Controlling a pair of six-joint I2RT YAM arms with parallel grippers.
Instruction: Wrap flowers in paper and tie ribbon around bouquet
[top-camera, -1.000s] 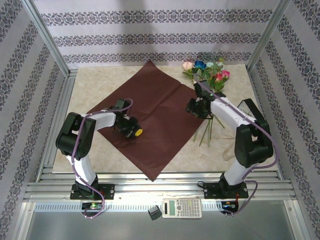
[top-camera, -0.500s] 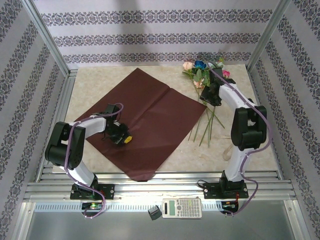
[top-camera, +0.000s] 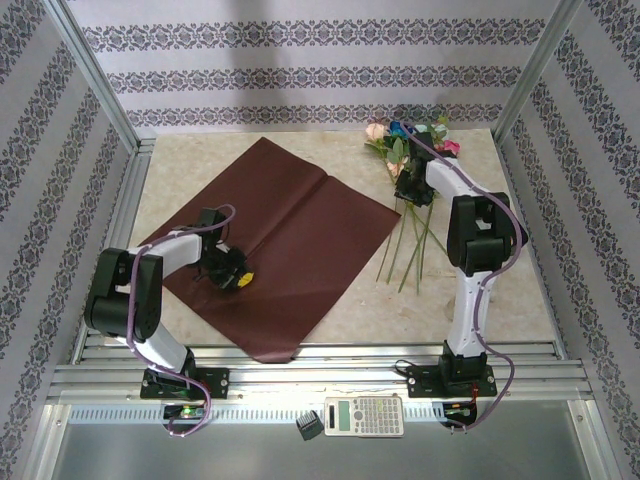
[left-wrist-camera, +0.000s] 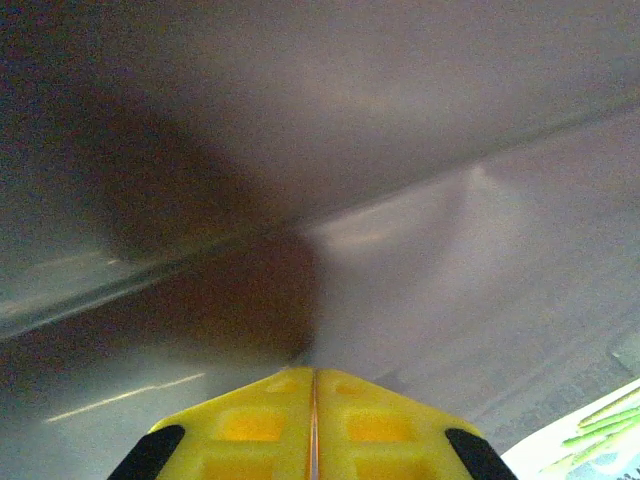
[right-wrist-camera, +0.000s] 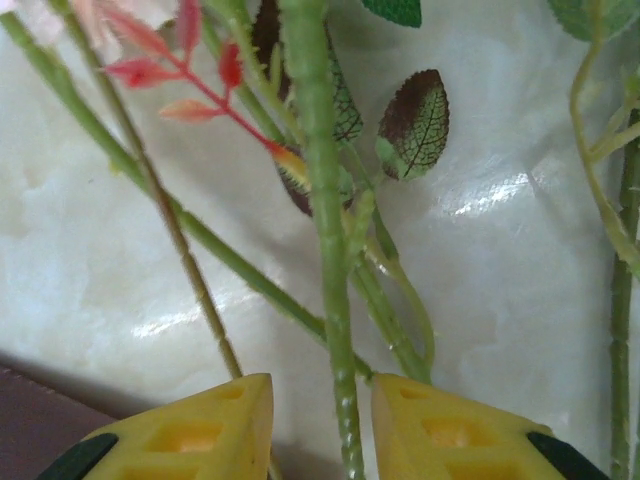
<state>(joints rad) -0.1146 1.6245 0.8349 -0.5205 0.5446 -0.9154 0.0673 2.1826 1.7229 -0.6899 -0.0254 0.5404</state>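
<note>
Well, flowers (right-wrist-camera: 318, 200) nr paper (top-camera: 290, 250), on tbl (top-camera: 200, 160).

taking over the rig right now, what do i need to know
Left end effector: shut, tip down on the paper; I cannot tell whether it pinches the sheet.
Right end effector: open, one finger on each side of a green stem, not yet gripping.
The paper lies spread flat on the table. The flowers lie loose beside its right edge.
Done: paper laid out.
Left: move flowers onto paper, wrap them, tie the ribbon.
</note>
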